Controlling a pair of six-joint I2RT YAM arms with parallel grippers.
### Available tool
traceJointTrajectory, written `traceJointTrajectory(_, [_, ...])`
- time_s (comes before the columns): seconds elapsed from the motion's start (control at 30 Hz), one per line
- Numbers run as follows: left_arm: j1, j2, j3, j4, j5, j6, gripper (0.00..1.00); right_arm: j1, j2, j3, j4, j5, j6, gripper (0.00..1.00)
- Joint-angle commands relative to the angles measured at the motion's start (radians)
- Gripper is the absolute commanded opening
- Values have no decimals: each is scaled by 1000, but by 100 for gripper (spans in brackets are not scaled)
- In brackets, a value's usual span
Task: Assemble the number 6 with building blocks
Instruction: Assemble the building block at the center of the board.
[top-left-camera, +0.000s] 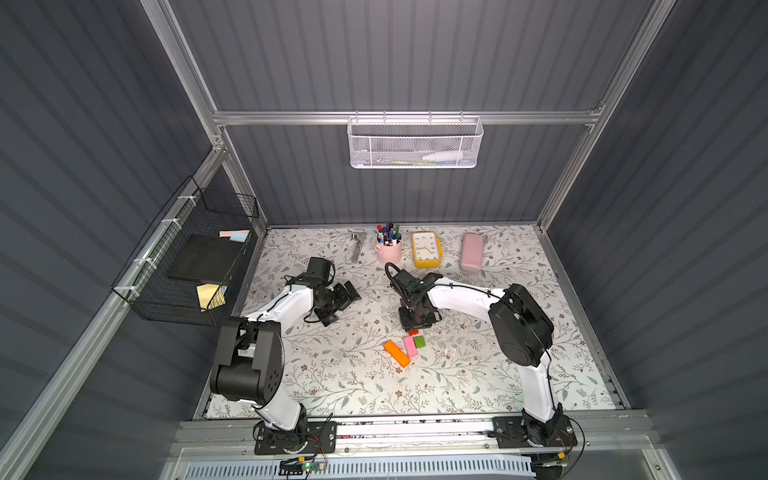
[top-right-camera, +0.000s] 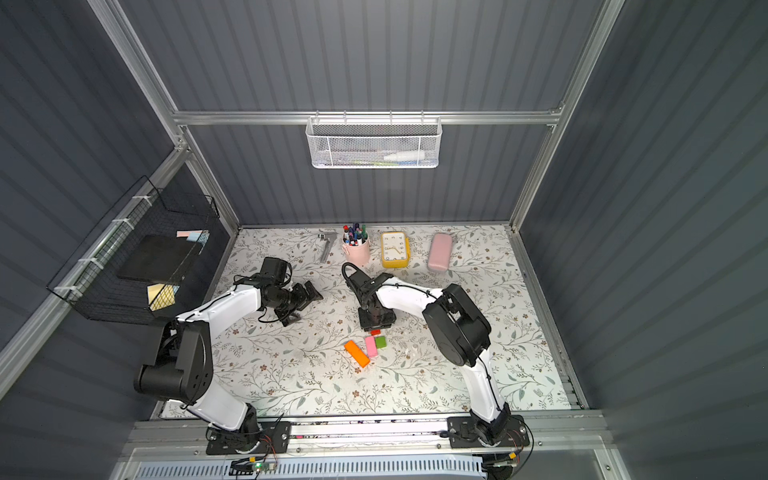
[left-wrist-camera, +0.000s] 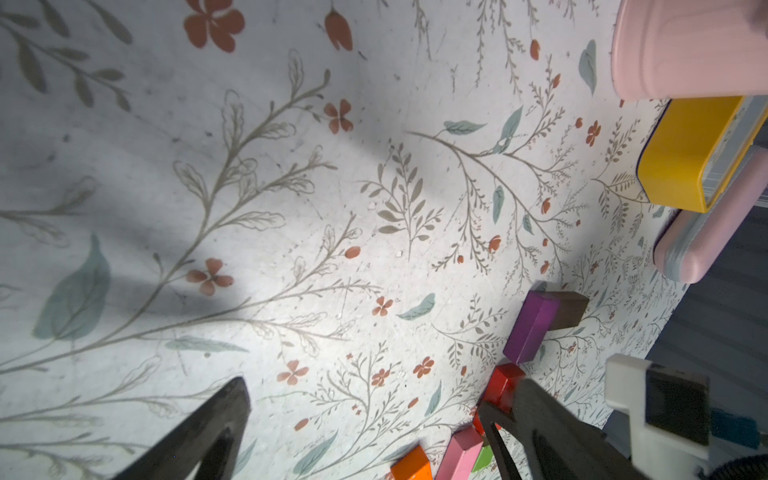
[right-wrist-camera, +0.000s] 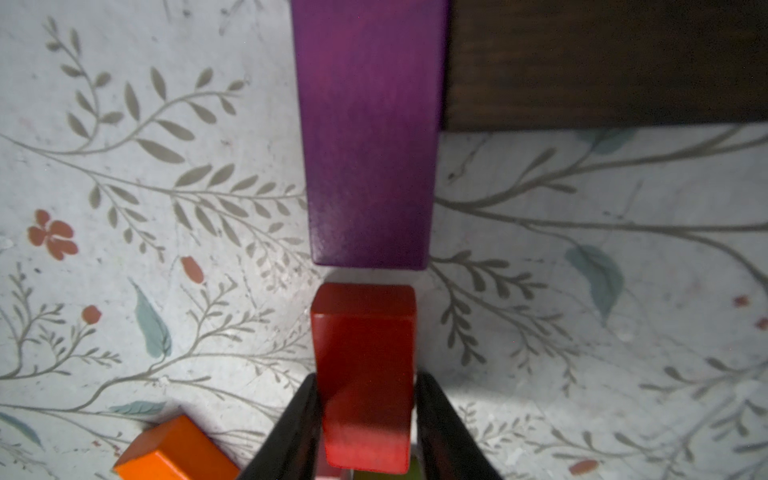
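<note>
grey ribbed walls (top-left-camera: 395, 54), floral tabletop (top-left-camera: 353, 382)

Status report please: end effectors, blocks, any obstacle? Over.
Left end effector open, empty. Right end effector astride red block, grip unclear. Red block in line with purple block, small gap between. No obstacle seen.

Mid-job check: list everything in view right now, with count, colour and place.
orange block: 1, orange, table centre
pink block: 1, pink, beside orange block
green cube: 1, green, beside pink block
red block: 1, red, within right end effector
purple block: 1, purple, in line with red block, small gap
brown block: 1, dark brown, against purple block's side
clock: 1, yellow, table back
case: 1, pale pink, beside clock
pen cup: 1, pink, holds markers, beside clock
metal tool: 1, silver, beside pen cup
mesh basket: 1, white, back rail
wire basket: 1, black, side wall
left end effector: 1, black, open, empty
right end effector: 1, black, straddling red block, grip unclear
</note>
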Motion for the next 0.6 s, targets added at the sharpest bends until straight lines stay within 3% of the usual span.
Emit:
traceJointTrajectory(0.0, [8,-6,13,-11,8,25,99,-5,23,18,-21,17,0,41])
traceJointTrajectory(0.17, [9,-6,14,-14,7,26,99,-5,25,19,-18,27,0,36])
traceJointTrajectory(0.57, [11,-6,17,-18,3,29,100,-6,31,27,-14,30,-4,37])
